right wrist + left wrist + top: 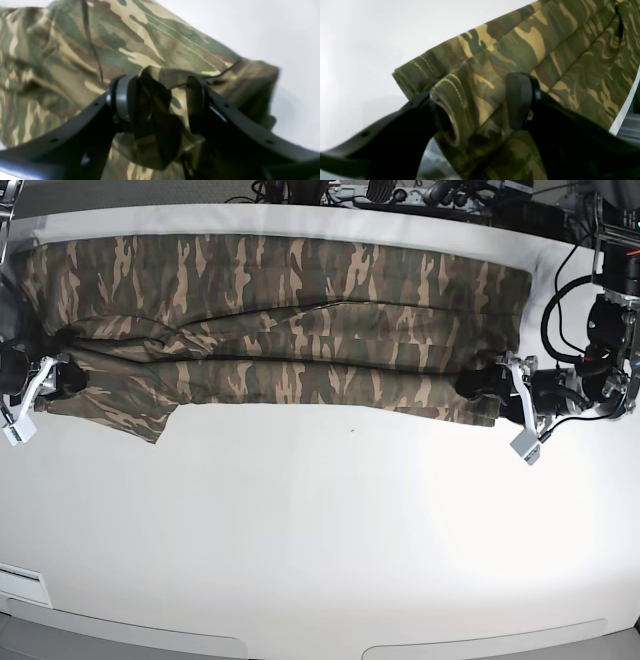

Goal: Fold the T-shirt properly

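The camouflage T-shirt (pixel 300 310) lies stretched across the far half of the white table (pixel 320 520), folded lengthwise into a long band. My left gripper (pixel 488 393) is at the band's right end in the base view. In the left wrist view its jaws (pixel 477 100) stand wide apart astride a stitched hem fold of the T-shirt (pixel 545 37), open. My right gripper (pixel 62 376) is at the band's left end. In its own view the right gripper (pixel 162 100) is open, with a loose bunch of the T-shirt (pixel 62 50) between the fingers.
Black cables (pixel 560 290) loop beside the arm at the right edge. Dark equipment lines the table's far edge (pixel 400 195). A white label (pixel 20 585) sits at the near left corner. A sleeve flap (pixel 150 420) sticks out toward the front.
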### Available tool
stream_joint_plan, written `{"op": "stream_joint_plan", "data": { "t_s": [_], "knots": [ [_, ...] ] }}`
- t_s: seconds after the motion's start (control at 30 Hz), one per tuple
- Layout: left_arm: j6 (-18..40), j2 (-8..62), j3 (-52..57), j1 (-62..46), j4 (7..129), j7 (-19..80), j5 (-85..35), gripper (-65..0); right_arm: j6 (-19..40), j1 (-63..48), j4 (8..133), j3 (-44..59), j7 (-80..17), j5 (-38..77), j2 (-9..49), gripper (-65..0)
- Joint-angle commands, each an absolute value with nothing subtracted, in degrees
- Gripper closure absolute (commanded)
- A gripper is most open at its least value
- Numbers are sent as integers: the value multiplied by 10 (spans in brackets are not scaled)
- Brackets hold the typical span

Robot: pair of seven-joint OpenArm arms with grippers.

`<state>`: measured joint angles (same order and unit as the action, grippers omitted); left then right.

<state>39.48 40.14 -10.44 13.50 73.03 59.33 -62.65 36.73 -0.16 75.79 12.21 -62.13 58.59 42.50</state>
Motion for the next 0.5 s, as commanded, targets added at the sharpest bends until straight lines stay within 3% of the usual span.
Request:
{"op": "stream_joint_plan", "data": {
  "t_s": [0.0,0.23,0.37,0.47],
  "knots": [
    [392,409,-104,136,731,613,-615,-356,363,8,765,129,-611,582,437,-333],
    [392,409,-104,137,731,613,-634,-356,326,8,765,129,-591,539,415,-332],
    [392,409,-104,137,731,613,-637,-356,383,8,765,129,-591,542,409,-326],
    [392,409,-104,137,731,613,-637,-356,391,8,765,129,-591,542,408,-295]
  ]
}}
